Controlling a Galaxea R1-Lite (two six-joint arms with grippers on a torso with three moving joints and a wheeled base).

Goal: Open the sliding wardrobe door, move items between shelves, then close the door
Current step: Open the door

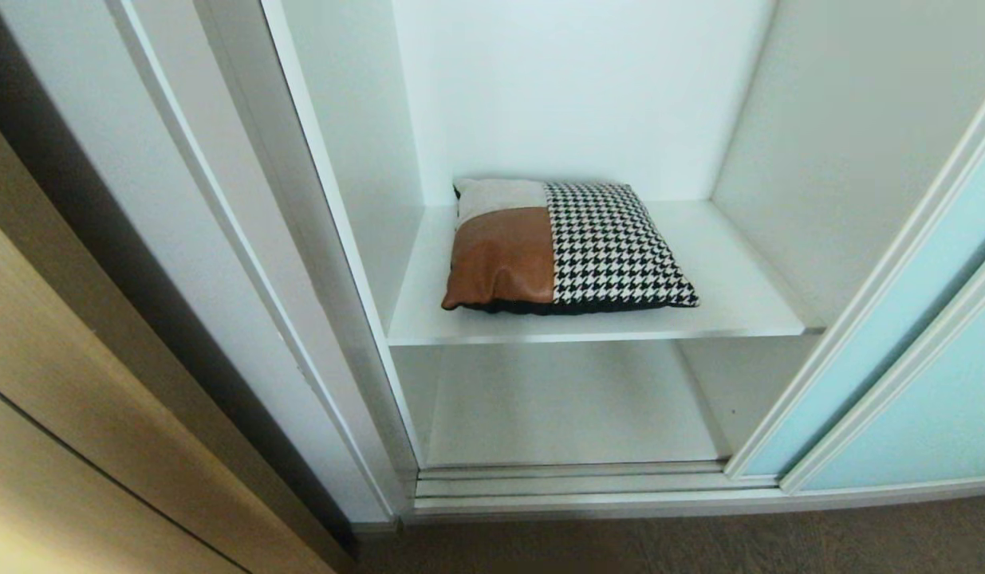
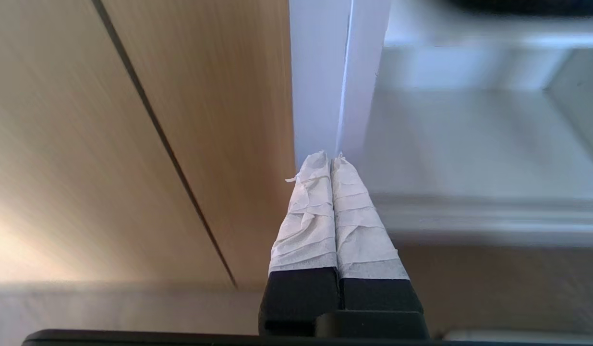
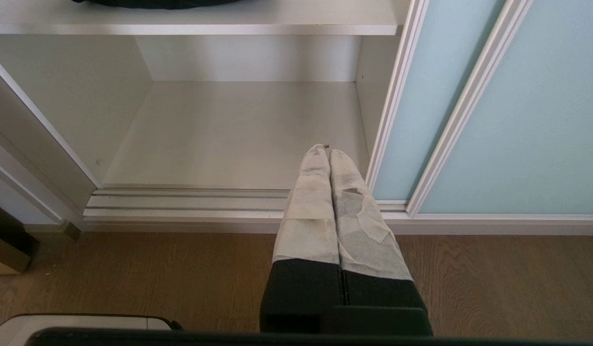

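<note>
Wardrobe's open, with the sliding door [image 1: 923, 335] pushed over to the right. The cushion [image 1: 568, 245] lies flat on the upper shelf [image 1: 731, 295]; the bottom shelf [image 3: 238, 129] has nothing on it. Left tool [image 2: 331, 158] and right tool [image 3: 328, 150] are both pinched fully together, gripping nothing, low by the floor [image 3: 133, 274].

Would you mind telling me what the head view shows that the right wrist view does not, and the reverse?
Only the head view shows the cushion's patterned top. Only the right wrist view shows the right gripper, shut and empty, over the wooden floor. Both show the cushion's shelf, the bare shelf below, the sliding wardrobe door pushed aside, and the floor track.
</note>
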